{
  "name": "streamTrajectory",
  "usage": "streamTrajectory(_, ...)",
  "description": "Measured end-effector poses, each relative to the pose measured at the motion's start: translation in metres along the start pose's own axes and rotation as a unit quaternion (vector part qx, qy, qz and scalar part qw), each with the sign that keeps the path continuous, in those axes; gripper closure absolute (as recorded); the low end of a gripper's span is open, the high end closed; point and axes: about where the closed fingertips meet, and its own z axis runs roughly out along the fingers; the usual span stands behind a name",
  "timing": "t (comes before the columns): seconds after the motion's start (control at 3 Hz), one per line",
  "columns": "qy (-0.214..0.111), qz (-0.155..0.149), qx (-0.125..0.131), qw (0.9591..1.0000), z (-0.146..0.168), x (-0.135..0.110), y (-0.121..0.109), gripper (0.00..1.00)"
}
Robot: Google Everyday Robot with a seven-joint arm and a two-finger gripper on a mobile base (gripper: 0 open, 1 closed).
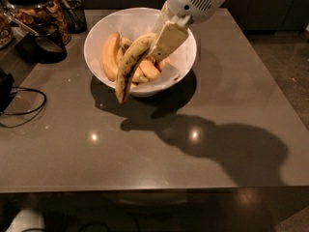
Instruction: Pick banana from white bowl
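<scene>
A large white bowl (186, 65) stands at the back of the dark table. My gripper (159, 41) hangs over the bowl's right half and is shut on the top end of a long yellow banana (127, 67) with dark brown streaks. The banana hangs tilted down to the left, lifted above the bowl, its dark tip reaching past the bowl's front rim. A smoother orange-yellow banana (110, 55) and other fruit pieces (148, 69) lie inside the bowl.
A glass jar with a dark lid (35, 7) and a dark cup (44, 43) stand at the back left. A black cable (25, 111) loops at the table's left edge. The table's front edge (145, 189) runs across the lower view.
</scene>
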Motion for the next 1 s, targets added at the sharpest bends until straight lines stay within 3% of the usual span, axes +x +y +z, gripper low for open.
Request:
streamTrajectory(0.33, -0.011, 0.001, 0.007, 0.9999, -0.012, -0.001, 0.016, 1.00)
streamTrajectory(1.0, -0.047, 0.034, 0.040, 0.9975, -0.040, 0.014, 0.059, 1.00)
